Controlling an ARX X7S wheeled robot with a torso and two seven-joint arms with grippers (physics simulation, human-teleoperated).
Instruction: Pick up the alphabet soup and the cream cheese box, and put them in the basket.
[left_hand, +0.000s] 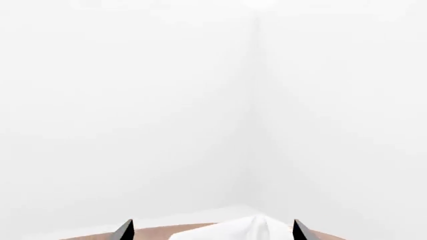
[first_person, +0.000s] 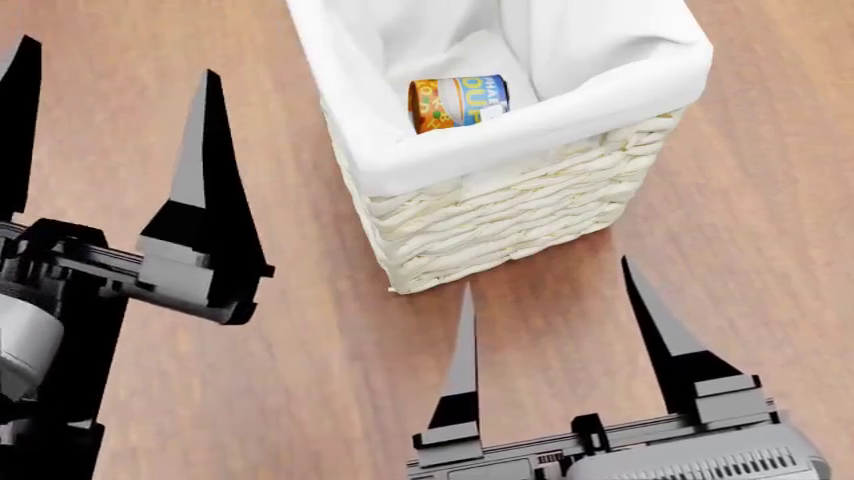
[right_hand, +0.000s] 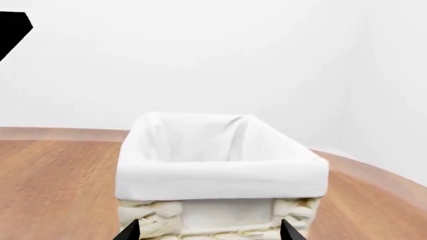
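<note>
The alphabet soup (first_person: 458, 102), a blue-labelled can with an orange band, lies on its side inside the basket (first_person: 534, 215). This cream-white wicker basket has a white cloth folded over its rim. My right gripper (first_person: 547, 275) is open and empty, just in front of the basket's near wall. In the right wrist view the basket (right_hand: 220, 172) fills the space ahead of the open right gripper (right_hand: 210, 232). My left gripper (first_person: 118, 60) is open and empty to the left of the basket. The left wrist view shows the open left gripper (left_hand: 210, 232) with a bit of the basket's cloth (left_hand: 243, 230) between its tips. The cream cheese box is out of view.
The basket stands on a brown wooden surface (first_person: 334, 370). White walls (right_hand: 200, 60) rise behind it and meet in a corner (left_hand: 257, 100). The wooden surface's curved edge (right_hand: 373, 172) runs past the basket's far right.
</note>
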